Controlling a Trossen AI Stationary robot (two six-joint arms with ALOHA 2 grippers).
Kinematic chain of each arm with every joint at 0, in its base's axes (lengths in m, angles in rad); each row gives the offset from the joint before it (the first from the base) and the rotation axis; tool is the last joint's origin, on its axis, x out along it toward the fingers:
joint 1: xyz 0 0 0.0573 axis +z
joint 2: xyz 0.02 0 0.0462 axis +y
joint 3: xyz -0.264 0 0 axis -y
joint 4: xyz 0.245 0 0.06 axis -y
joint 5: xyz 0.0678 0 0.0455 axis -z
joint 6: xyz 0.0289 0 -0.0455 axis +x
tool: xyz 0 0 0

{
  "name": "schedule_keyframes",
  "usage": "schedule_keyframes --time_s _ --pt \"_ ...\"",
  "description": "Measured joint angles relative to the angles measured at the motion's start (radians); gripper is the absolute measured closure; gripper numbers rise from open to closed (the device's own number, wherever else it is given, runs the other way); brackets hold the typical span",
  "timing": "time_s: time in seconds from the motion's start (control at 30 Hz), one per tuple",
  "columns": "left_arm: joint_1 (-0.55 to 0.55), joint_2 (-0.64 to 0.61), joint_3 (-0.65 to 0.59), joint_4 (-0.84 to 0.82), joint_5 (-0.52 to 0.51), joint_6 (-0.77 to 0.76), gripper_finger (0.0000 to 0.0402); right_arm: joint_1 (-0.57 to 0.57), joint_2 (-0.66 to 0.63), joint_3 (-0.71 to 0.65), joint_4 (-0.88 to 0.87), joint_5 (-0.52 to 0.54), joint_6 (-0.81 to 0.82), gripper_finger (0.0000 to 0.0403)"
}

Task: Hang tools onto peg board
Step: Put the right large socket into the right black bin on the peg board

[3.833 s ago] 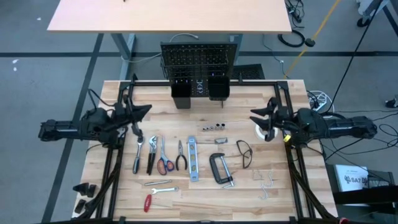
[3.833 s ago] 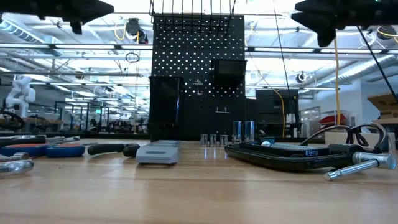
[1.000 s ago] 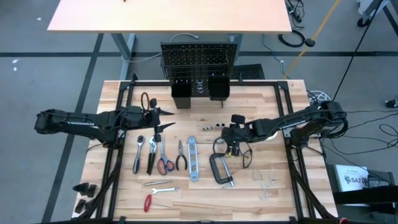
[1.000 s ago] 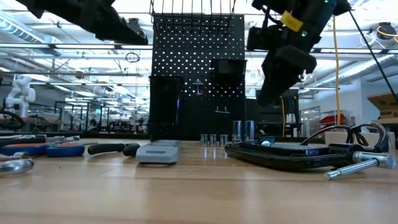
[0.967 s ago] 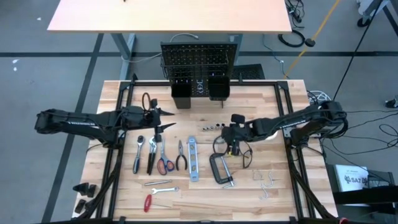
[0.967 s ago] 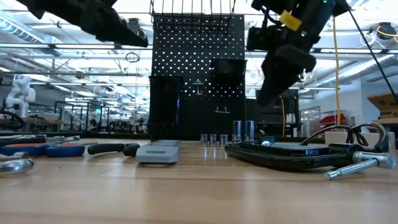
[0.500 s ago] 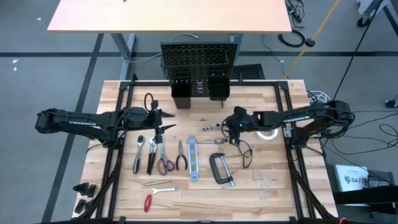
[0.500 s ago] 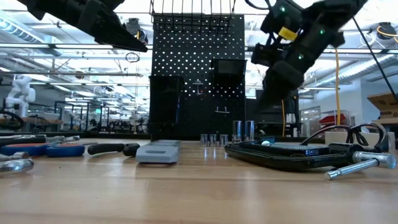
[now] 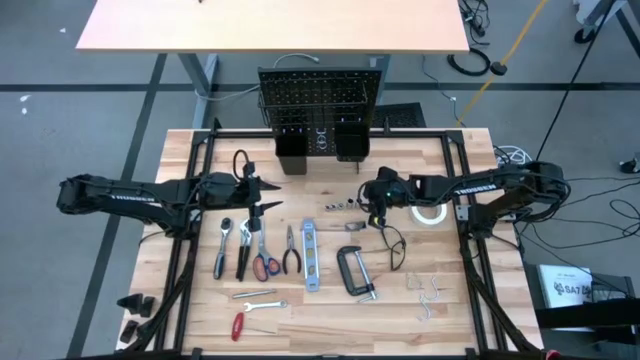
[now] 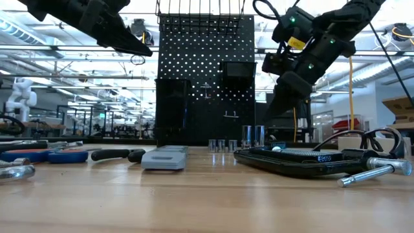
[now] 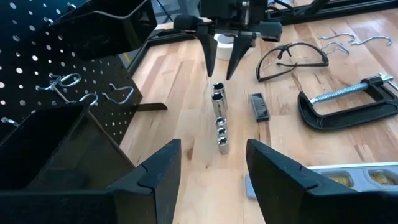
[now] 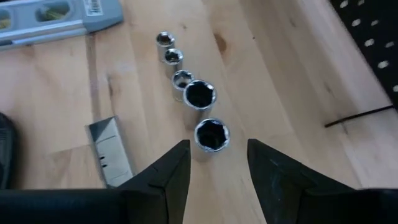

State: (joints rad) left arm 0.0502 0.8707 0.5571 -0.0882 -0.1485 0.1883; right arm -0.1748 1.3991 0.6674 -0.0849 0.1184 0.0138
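Here the right gripper (image 9: 371, 207) hangs with its jaws spread and empty, pointing down just above the end of a short row of sockets (image 12: 186, 87) on the desk (image 9: 460, 310); the largest socket (image 12: 212, 135) stands between the two fingers (image 12: 163, 177) in the right wrist view, untouched. The sockets stand upright, open mouths up, their row running roughly across the desk toward the glasses (image 9: 393, 246), between the peg board (image 9: 320, 98) and the level (image 9: 310, 254). Being small, polished steel cylinders, they will likely be stiff, fairly heavy for their size and slippery, so a squeeze across the round wall, low and square, looks safest; a glancing touch could tip one into its neighbour. The left gripper (image 9: 262, 193) hovers farther left, above the desk near the pliers (image 9: 243, 248) and scissors (image 9: 264, 250), its jaws also parted and holding nothing. Those long tools lie flat with their long axes running toward the peg board, which stands upright at the far edge, hooks and two bins (image 9: 321, 146) on its face.
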Motion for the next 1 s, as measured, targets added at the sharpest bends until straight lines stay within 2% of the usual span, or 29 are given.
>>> schedule_keyframes --time_s 0.13,0.4,0.5,0.7,1.0 --pt "0.000 0.000 0.000 -0.004 0.000 0.000 0.0222 -0.009 0.000 0.000 0.000 -0.017 -0.016 0.0232" --pt "0.000 0.000 0.000 -0.003 0.000 0.000 0.0222 -0.023 0.020 0.000 0.008 -0.014 -0.035 0.0150" --pt "0.000 0.000 0.000 -0.004 0.000 0.000 0.0222 -0.023 0.039 0.000 0.009 -0.016 -0.037 0.0131" --pt "0.000 0.000 0.000 -0.003 0.000 0.000 0.0222 -0.023 0.082 0.000 0.096 -0.016 -0.069 0.0126" --pt "0.000 0.000 0.000 -0.004 0.000 0.000 0.0222 -0.034 0.088 0.000 0.113 -0.048 -0.081 0.0155"
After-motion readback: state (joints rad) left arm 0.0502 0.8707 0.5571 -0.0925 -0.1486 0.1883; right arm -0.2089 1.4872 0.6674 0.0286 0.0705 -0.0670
